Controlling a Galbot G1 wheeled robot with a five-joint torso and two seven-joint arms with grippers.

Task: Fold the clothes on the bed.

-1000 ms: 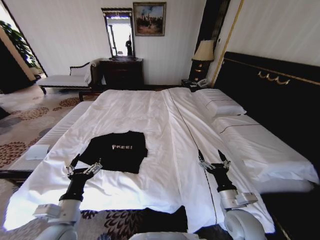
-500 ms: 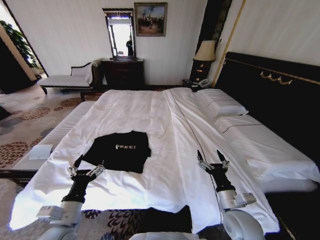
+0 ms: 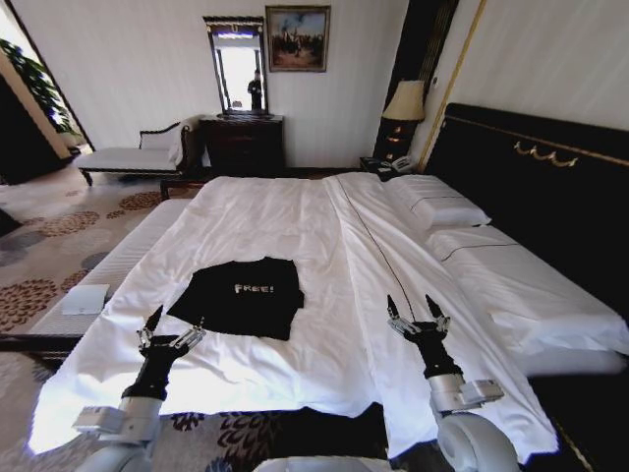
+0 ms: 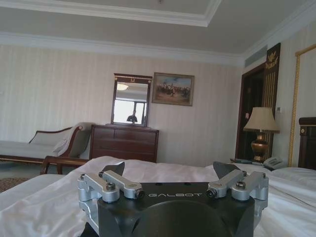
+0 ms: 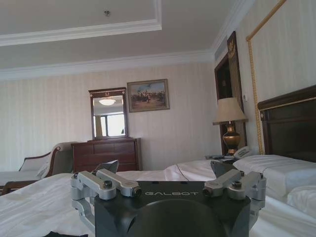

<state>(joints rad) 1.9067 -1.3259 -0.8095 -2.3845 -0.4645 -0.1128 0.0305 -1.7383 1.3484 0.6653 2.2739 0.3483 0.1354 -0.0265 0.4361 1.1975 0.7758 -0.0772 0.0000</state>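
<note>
The bed (image 3: 295, 226) spreads wide before me, its white duvet rumpled; its foot corners are in sight to my left in my head view and the dark headboard (image 3: 531, 187) runs off to my right. On the near half of the bed, toward my left, lies the black T-shirt (image 3: 239, 295), flat, with "FREE!" readable; how its sleeves lie I cannot make out against the dark cloth. A small white pad (image 3: 85, 299) sits on the pale bench beside the bed. My left gripper (image 3: 169, 329) hangs just short of the shirt's near hem, fingers spread wide, gripping nothing. My right gripper (image 3: 418, 313) hovers over bare duvet, well apart from the shirt, equally splayed and empty.
</note>
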